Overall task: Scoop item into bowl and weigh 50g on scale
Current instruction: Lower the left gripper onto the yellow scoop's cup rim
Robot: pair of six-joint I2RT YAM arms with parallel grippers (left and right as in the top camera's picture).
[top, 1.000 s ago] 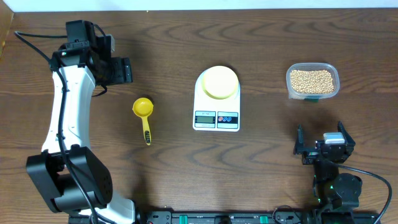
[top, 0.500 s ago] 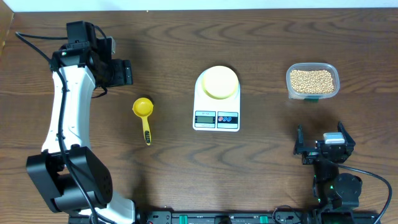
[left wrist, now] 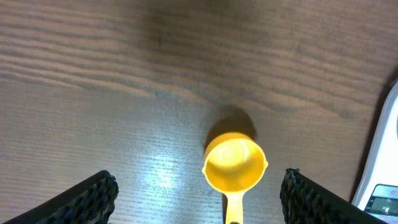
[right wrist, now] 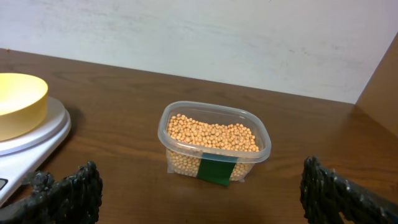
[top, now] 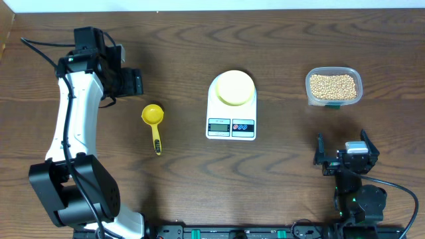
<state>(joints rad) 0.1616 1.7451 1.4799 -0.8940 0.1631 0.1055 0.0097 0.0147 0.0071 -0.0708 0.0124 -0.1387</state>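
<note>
We can read no writing anywhere: the scale (top: 231,106) has a grey display and two round buttons on the edge nearest the robot, but its markings are too small to make out. The green label (right wrist: 217,169) on the clear container (top: 309,89) shows no legible text. The right wrist view shows that label in full on the container's side, while from overhead it is only a green sliver. The overhead view alone shows the whole yellow scoop (top: 153,123). Its cup is at the far end and its handle runs toward the robot, whereas the left wrist view cuts the handle off. The scale's long axis also runs far to near, with the pale bowl (top: 236,87) sitting on its far half. The beans (top: 333,86) lie in the container, which is set lengthwise across the tabletop (top: 279,179), well to the right of the scale. The scoop lies to the scale's left. The left hand (top: 135,81) hangs spread wide just beyond the scoop's cup, apart from it. The right hand (top: 342,147) is likewise spread wide, near the robot's edge and facing the container.
</note>
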